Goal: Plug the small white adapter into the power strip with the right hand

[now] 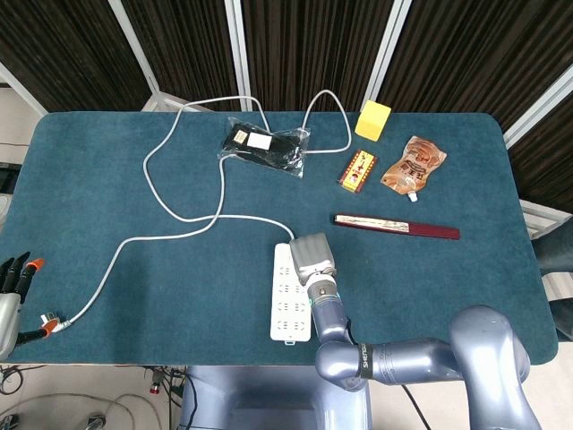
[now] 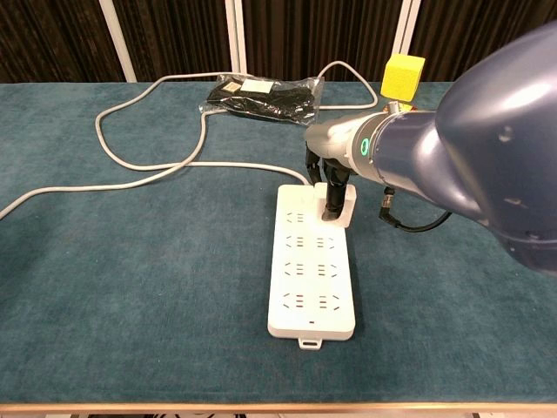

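Adapter (image 2: 340, 202) seating hidden, right hand (image 2: 334, 187) opening | step: releasing it at power strip (image 2: 312, 266) far end | next: move right hand clear | left hand (image 1: 11, 285) open, idle.

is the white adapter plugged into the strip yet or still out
Cannot tell. The right hand is letting go of the adapter on the power strip's far end; seating is hidden.
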`<state>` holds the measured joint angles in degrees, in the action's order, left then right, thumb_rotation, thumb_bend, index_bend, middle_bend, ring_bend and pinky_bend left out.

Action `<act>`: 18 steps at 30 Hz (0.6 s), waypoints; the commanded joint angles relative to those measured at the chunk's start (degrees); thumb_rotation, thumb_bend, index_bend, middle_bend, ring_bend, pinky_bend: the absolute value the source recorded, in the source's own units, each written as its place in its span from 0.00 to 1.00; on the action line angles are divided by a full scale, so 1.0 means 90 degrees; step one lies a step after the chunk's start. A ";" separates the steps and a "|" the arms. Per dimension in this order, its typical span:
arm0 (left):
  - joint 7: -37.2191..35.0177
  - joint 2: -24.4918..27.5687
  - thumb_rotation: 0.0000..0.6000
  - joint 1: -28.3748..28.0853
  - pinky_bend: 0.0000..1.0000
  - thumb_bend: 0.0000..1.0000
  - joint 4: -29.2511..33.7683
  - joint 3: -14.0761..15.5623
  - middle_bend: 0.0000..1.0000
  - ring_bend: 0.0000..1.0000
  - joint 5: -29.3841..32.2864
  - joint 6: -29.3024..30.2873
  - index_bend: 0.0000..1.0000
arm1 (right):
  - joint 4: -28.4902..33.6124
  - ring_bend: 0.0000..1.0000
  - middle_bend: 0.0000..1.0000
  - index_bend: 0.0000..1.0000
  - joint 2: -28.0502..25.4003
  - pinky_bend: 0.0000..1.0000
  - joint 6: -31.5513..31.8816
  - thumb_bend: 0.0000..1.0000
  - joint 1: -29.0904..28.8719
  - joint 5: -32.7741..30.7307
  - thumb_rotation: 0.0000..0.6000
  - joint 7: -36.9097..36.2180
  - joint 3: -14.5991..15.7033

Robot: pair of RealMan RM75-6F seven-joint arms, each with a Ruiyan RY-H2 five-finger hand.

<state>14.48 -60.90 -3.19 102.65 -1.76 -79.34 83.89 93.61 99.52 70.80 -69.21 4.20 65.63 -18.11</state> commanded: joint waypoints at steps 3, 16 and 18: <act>0.0013 -0.0004 1.00 -0.0003 0.00 0.10 0.0001 -0.0001 0.00 0.00 0.0011 -0.0006 0.14 | 0.0069 1.00 0.46 0.47 -0.0068 1.00 0.0014 0.30 -0.0054 -0.0185 1.00 0.0114 -0.0077; 0.0070 -0.0001 1.00 -0.0002 0.00 0.10 0.0016 -0.0004 0.00 0.00 0.0052 -0.0009 0.14 | 0.0480 1.00 0.26 0.21 -0.0433 1.00 -0.0022 0.18 -0.0017 -0.0325 1.00 -0.0047 -0.0363; 0.0072 -0.0002 1.00 0.0000 0.00 0.10 0.0013 -0.0006 0.00 0.00 0.0053 -0.0004 0.14 | 0.0616 1.00 0.26 0.21 -0.0593 1.00 -0.0031 0.18 0.0039 -0.0286 1.00 -0.0179 -0.0469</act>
<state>15.13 -60.91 -3.20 102.77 -1.81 -78.86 83.86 98.24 95.17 70.65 -69.29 1.32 64.82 -21.57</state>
